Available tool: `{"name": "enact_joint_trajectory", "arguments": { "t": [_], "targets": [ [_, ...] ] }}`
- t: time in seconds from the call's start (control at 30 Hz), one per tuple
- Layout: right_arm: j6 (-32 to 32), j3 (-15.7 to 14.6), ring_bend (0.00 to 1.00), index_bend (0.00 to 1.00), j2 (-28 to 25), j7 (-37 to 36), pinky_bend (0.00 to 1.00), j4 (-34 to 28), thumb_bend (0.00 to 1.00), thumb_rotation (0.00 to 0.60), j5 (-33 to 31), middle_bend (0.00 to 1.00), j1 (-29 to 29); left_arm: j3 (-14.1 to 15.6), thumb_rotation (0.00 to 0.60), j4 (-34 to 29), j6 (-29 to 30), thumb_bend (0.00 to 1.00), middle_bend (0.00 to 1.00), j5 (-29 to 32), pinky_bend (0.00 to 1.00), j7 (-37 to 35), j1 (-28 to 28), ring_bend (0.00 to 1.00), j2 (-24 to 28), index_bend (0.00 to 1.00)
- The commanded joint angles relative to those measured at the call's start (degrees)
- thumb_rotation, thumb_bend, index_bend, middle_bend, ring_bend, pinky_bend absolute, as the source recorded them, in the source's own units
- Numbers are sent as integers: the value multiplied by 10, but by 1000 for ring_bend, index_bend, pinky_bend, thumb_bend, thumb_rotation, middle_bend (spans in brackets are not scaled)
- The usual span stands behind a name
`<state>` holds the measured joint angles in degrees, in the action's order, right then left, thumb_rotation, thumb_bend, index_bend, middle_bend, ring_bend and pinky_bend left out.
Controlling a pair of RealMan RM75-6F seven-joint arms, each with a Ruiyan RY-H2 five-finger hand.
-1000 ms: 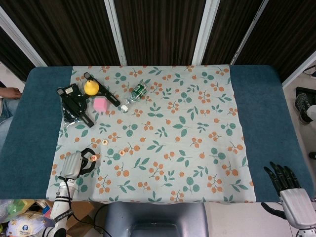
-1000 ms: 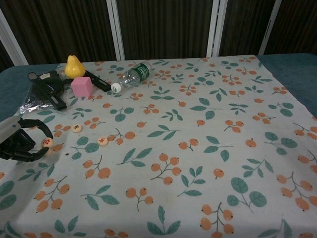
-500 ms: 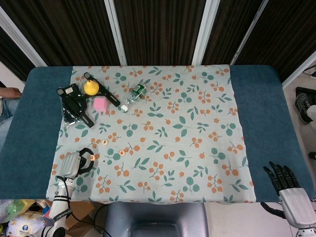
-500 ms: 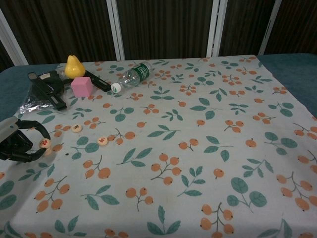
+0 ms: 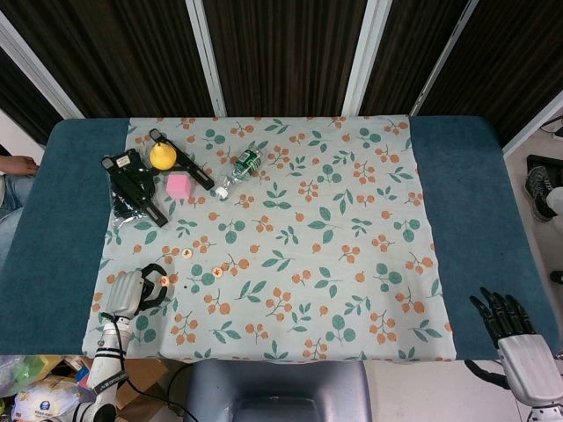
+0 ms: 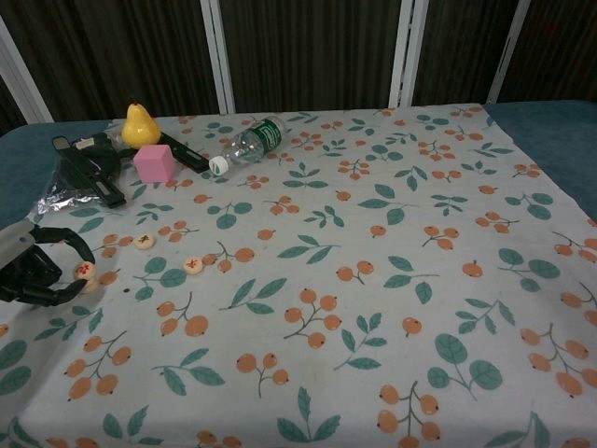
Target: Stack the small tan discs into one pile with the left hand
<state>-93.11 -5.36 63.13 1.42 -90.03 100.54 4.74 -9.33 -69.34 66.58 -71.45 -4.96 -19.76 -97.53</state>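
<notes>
My left hand (image 6: 37, 266) sits low at the near left edge of the worktop (image 5: 475, 220), fingers curled round in a hoop and pinching one tan disc (image 6: 84, 271) with a red mark on it between thumb and fingertip; in the head view the same hand (image 5: 136, 290) shows just inside the left border of the floral cloth (image 5: 290, 255). Against the picture from a second ago the hand has drawn slightly toward the left edge and the disc has gone with it; over the last half second I see almost no shift. Just to the right lie the other two discs, apart from each other: one marked disc (image 6: 144, 242) farther back and one red-marked disc (image 6: 193, 265) nearer me, both flat on the cloth and unmoved. Behind them the black tool (image 6: 89, 168), the yellow pear (image 6: 137, 125), the pink cube (image 6: 154, 162) and the lying plastic bottle (image 6: 250, 143) sit as before. Far right, my right hand (image 5: 510, 330) hangs off the worktop's near corner, fingers spread, holding nothing, unchanged.
</notes>
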Motion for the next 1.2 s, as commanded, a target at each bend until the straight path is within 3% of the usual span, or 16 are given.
{"name": "enact_joint_trajectory", "arguments": {
  "t": [0.03, 0.33, 0.67, 1.03, 1.13, 1.2],
  "targets": [
    [1, 0, 0, 0, 0, 1, 0, 0, 102, 600, 0, 0, 0, 0, 600, 0, 0, 392, 1000, 0, 1000, -1, 0, 1000, 1, 445],
    [1, 0, 0, 0, 0, 2, 0, -1, 102, 600, 0, 0, 0, 3, 600, -1, -4, 393, 1000, 0, 1000, 2, 0, 1000, 4, 437],
    [0, 0, 0, 0, 0, 0, 0, 0, 101, 600, 0, 0, 0, 4, 600, -7, 0, 394, 1000, -4, 1000, 3, 0, 1000, 6, 362],
    [-4, -2, 0, 0, 0, -3, 0, 1, 102, 600, 5, 0, 1, 9, 600, -56, 36, 393, 1000, -41, 1000, 15, -2, 1000, 6, 360],
    [-4, -2, 0, 0, -1, -5, 0, 2, 102, 600, 6, 0, 0, 0, 600, -71, 36, 396, 1000, -41, 1000, 42, -15, 1000, -11, 360],
    [-5, -2, 0, 0, -2, -9, 0, 3, 102, 600, 5, 0, 0, -7, 600, -76, 33, 407, 1000, -40, 1000, 100, -36, 1000, -42, 360]
  ]
}}
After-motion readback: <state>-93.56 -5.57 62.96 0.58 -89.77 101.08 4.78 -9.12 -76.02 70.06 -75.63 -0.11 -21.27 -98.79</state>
